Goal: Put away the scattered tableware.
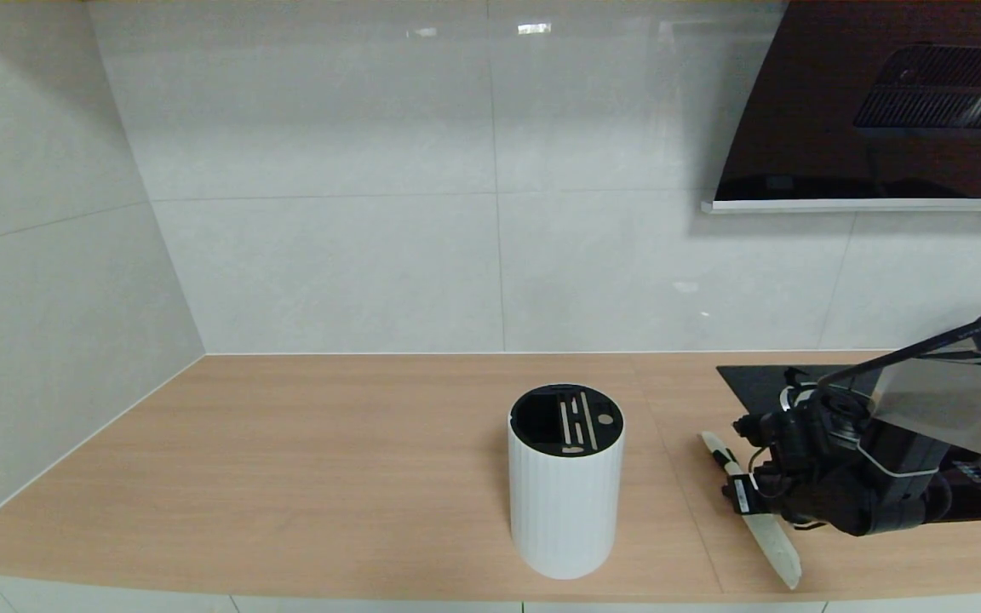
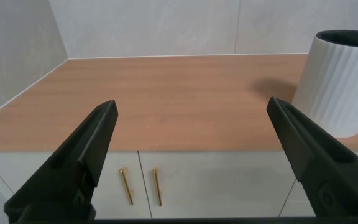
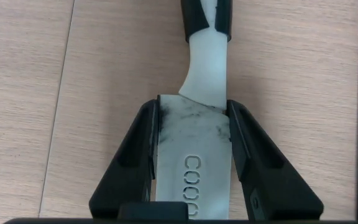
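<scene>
Right tool point(image 3: 192, 115) pinches knife point(image 1: 773, 535) blade by handle. Lift level, tip blade down, lower into holder point(image 1: 565, 485) slot at 9 o'clock.

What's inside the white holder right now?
The white holder has a black insert with one large opening, narrow slots and a small round hole. Nothing sticks out; its depths are dark, so anything lower is hidden.

Holder: tall white ribbed cylindrical holder point(image 1: 565, 502) had a black slotted top
Knife: flat white knife point(image 3: 194, 134) carried grey smudges; handle was black and white
Countertop: light-brown wooden countertop point(image 1: 329, 477) showed faint grain
</scene>
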Tool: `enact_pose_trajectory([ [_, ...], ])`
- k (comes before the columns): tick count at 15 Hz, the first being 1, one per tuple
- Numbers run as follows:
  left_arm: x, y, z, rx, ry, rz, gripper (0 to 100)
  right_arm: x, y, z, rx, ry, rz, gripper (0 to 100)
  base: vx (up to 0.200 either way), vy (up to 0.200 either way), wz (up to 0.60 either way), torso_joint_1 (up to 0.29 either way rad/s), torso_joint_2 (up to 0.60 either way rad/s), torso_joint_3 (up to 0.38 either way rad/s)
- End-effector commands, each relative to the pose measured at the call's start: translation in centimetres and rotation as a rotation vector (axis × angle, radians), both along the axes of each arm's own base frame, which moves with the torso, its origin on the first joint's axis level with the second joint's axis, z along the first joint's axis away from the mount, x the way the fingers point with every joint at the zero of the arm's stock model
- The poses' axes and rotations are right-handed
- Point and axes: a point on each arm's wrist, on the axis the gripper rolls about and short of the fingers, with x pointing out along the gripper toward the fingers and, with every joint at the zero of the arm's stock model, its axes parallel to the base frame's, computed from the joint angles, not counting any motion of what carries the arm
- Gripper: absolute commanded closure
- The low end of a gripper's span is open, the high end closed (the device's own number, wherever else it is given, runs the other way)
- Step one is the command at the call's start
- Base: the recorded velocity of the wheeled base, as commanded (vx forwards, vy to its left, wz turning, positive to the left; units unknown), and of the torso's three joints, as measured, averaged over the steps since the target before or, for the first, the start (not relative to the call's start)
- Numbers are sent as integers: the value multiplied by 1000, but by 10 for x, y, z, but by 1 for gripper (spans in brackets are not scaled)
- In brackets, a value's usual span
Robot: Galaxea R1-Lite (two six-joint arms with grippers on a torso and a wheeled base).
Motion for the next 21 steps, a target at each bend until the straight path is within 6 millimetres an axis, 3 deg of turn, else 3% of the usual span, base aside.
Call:
enact_pose_trajectory([
  [1, 0, 0, 0, 1, -1, 2, 0, -1, 1, 12, 5, -27, -1, 100, 0, 0, 0, 0, 0, 0],
  [4, 0, 0, 1, 6, -5, -5, 0, -12, 0, 50, 22, -94, 6, 100, 0, 0, 0, 0, 0, 0],
  [7, -7, -2, 22, -22, -75, -81, 0, -22, 8, 97, 35, -212, 32, 100, 0, 0, 0, 0, 0, 0],
  [8, -9, -3, 30, -20, -74, -130, 0, -23, 15, 112, 42, -254, 47, 100, 0, 0, 0, 0, 0, 0],
  [9, -6, -5, 55, -24, -7, -218, 0, -25, 27, 137, 64, -324, 71, 100, 0, 0, 0, 0, 0, 0],
  [10, -2, -5, 66, -28, 24, -247, 0, -24, 34, 147, 74, -357, 85, 100, 0, 0, 0, 0, 0, 0],
  [12, 37, -9, 111, -35, 166, -404, 0, -28, 67, 196, 109, -460, 157, 100, 0, 0, 0, 0, 0, 0],
  [14, 80, -13, 144, -60, 256, -513, 0, -39, 84, 233, 158, -532, 190, 100, 0, 0, 0, 0, 0, 0],
  [15, 92, -15, 152, -71, 264, -529, 0, -43, 88, 242, 176, -548, 200, 100, 0, 0, 0, 0, 0, 0],
  [16, 123, -24, 166, -99, 282, -584, 0, -59, 99, 263, 222, -577, 232, 100, 0, 0, 0, 0, 0, 0],
  [18, 156, -51, 168, -152, 328, -721, 0, -87, 116, 283, 302, -581, 281, 100, 0, 0, 0, 0, 0, 0],
  [21, 179, -75, 153, -337, 433, -779, 0, -127, 136, 304, 388, -557, 366, 100, 0, 0, 0, 0, 0, 0],
])
